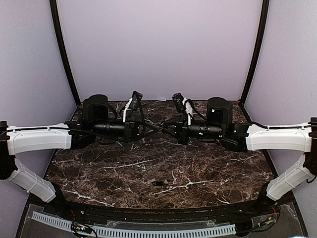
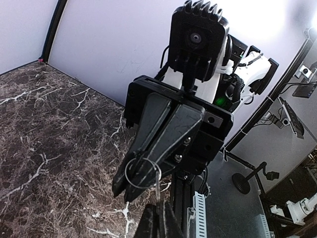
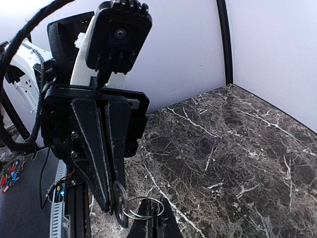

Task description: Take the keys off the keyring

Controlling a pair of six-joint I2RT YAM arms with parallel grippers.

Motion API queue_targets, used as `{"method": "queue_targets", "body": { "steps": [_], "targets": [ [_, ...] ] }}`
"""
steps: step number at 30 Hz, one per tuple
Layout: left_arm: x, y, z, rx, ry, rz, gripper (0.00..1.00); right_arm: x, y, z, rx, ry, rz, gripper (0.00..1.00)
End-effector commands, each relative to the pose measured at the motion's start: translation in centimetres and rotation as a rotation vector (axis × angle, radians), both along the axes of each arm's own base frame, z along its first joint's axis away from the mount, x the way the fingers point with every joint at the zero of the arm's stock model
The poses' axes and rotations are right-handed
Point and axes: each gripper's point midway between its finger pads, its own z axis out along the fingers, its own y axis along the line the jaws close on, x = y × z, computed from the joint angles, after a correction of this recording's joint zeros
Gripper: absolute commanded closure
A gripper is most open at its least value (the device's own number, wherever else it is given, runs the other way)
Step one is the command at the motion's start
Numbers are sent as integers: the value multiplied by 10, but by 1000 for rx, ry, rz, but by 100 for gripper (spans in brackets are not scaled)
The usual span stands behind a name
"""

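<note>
Black fingers of the left gripper (image 3: 115, 210) are pressed together on a held key (image 3: 119, 199), its rounded head showing at their tips. The key's long axis runs along the fingers, pointing out past the tips. From the key the thin wire keyring (image 3: 148, 199) loops across to the right gripper (image 2: 126, 192), whose fingers are likewise closed, pinching the ring. In the left wrist view the ring circles those tips and the key shows edge-on as a thin line.

The two grippers meet tip to tip above the rear middle of the table (image 1: 124, 168). The left arm (image 1: 39, 139) and right arm (image 1: 277, 136) each reach inward from the sides, forearms about level.

A loose key (image 1: 158, 183) lies on the dark marble near the front, well apart from both grippers. Its long axis runs left to right in the top view.
</note>
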Motion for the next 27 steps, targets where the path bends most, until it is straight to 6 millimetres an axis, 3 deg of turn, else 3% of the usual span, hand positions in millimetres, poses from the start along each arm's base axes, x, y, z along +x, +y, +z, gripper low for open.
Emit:
{"method": "queue_targets", "body": {
  "steps": [1, 27],
  "targets": [
    [-7, -4, 17, 0, -64, -27, 100, 14, 1, 2, -37, -39, -67, 100],
    [-10, -8, 9, 80, -124, 0, 100, 31, 4, -19, -144, 1, -141, 100]
  ]
}}
